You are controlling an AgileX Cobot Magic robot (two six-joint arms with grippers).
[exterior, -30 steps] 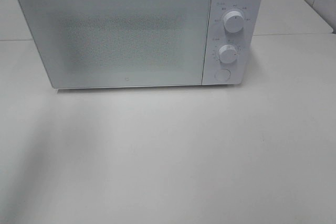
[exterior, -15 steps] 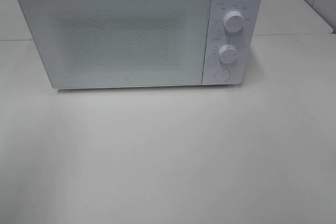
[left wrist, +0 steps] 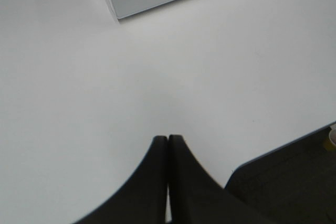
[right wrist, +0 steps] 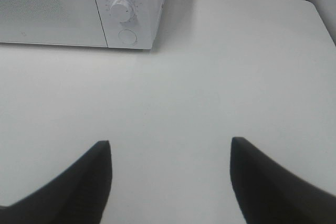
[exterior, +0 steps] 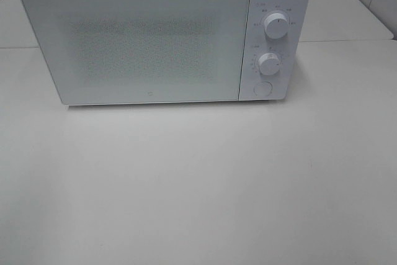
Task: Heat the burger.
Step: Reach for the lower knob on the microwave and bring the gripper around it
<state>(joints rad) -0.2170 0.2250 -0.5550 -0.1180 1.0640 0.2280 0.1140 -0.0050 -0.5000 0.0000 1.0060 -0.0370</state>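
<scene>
**Microwave shut, burger out of sight, one gripper closed and one wide**

You have a white microwave [exterior: 155, 35] filling the upper part of the high view, from the upper left to well right of centre. Its door [exterior: 133, 41] is closed, and the frosted, dotted panel lets you see nothing of the inside. On the control strip at the microwave's right end there is an upper knob [exterior: 275, 25], a lower knob [exterior: 269, 64] beneath it, and a round button [exterior: 263, 89] at the foot of the strip. The microwave stands on a white table [exterior: 198, 184], which takes up the lower half of that view.

You cannot tell where the burger is, since none of the three views shows it.

Your left gripper [left wrist: 168, 141] appears in its own wrist camera. Its two dark fingers are pressed together tip to tip with nothing between them. They are over the table, and a lower corner of the microwave lies ahead, well apart from the tips.

Your right gripper [right wrist: 170, 148] stands wide. Its two dark fingers [right wrist: 100, 161] are well apart, only table shows between them, and they hold nothing. The control end of the microwave, with the lower knob and the round button, lies ahead of it and well clear of the fingertips.
</scene>
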